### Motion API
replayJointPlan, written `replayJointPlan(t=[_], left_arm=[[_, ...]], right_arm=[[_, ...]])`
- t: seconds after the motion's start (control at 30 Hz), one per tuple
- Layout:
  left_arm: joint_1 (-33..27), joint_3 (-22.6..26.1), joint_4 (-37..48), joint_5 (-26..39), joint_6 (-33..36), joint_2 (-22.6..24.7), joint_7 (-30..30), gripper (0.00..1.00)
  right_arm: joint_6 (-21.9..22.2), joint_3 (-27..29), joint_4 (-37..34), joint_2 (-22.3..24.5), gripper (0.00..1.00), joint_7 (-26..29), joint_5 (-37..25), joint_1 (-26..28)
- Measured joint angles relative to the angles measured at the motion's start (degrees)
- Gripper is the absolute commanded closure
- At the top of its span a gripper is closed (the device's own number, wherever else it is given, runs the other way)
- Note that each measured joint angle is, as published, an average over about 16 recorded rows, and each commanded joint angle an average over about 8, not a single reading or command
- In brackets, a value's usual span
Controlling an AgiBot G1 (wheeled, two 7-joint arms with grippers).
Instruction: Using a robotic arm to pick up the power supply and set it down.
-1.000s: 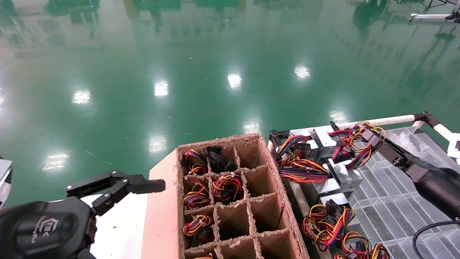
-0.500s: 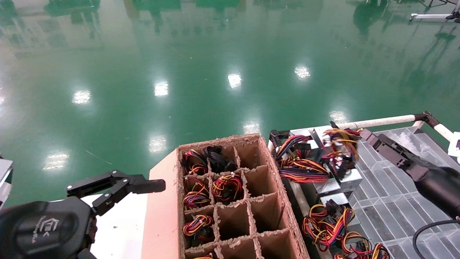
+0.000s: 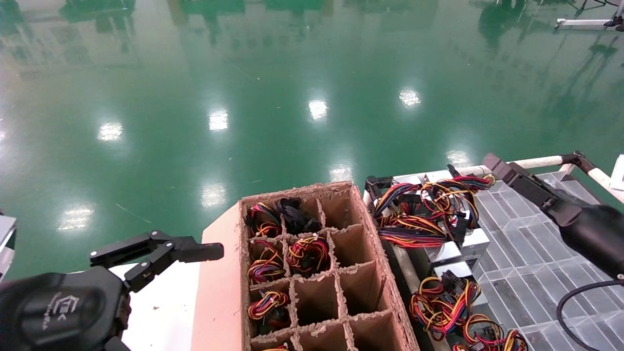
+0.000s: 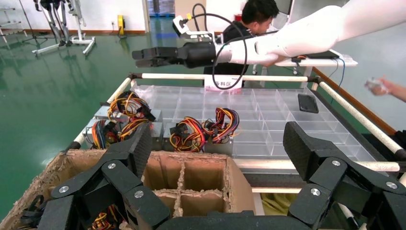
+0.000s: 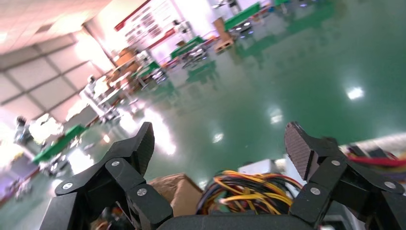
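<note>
My right pincer [image 3: 493,163], spread and empty, hangs right of the power supply [image 3: 470,240] at frame right.

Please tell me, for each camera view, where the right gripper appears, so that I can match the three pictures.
Head view: the right gripper is at the far right, above the white rail, fingers empty.
Left wrist view: it is far off at the top, above the same white rail.
Right wrist view: its own fingers frame the picture, wide apart.
Shared landmark: the wire bundle beneath it.
</note>
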Motion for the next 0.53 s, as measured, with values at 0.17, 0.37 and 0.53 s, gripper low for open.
replayJointPlan(t=[0.17,0.37,0.53], left_arm=[[0.0,0.0,0.0,0.0,0.0,0.0,0.0,0.00],[0.0,0.0,0.0,0.0,0.0,0.0,0.0,0.00],[0.0,0.0,0.0,0.0,0.0,0.0,0.0,0.00]], right_arm=[[-1.0,-1.2,6.1,1.2,0.00,0.9,0.6,-1.1],[-1.9,-2.4,12.2,2.4,0.00,1.9,1.1,-2.2],[-2.4,-3.0,15.2,3.0,0.00,2.4,1.4,-2.8]])
